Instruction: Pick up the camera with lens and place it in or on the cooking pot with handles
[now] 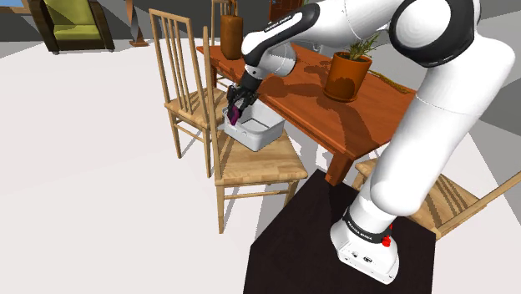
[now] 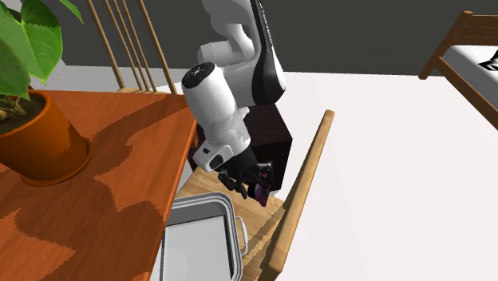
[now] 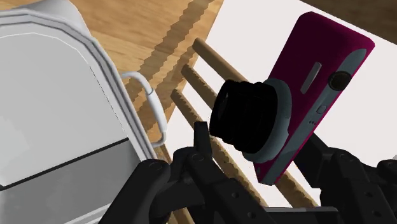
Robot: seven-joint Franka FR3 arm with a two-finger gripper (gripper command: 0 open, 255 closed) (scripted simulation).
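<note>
Holding one compact camera [image 1: 235,114]: the black gripper [image 1: 237,106] has its two fingers closed on the body, and the camera hangs clear of every surface.

- Camera [image 3: 305,83]: magenta casing with a grey end panel; its black lens [image 3: 245,118] juts out between the fingers [image 3: 162,188]. It is tilted.
- Position: in the second exterior view the camera [image 2: 262,180] hangs above the chair seat, beside the pot's handle [image 2: 242,235] and not touching it, between the pot and the chair's backrest [image 2: 299,199]. The wrist view shows the backrest spindles behind it, not the pot's inside.
- Cooking pot [image 1: 255,130]: plain white and grey, roughly rectangular with rounded corners and a loop handle [image 3: 149,95] at its end. It stands upright on the seat of a wooden chair [image 1: 255,167], with nothing inside it as far as can be seen.
- Chair: light wood, drawn up to the table's edge.
- Table [image 1: 334,113]: reddish-brown wood, bearing a terracotta plant pot [image 1: 344,73] with a green plant.
- Second wooden chair [image 1: 179,83]: beside the first, on the shoulder view's left.
- Arm: white with dark joints, rising from its stand [image 1: 367,250] and reaching down over the chair.
- Green armchair [image 1: 75,21]: far off, at the shoulder view's upper left.
</note>
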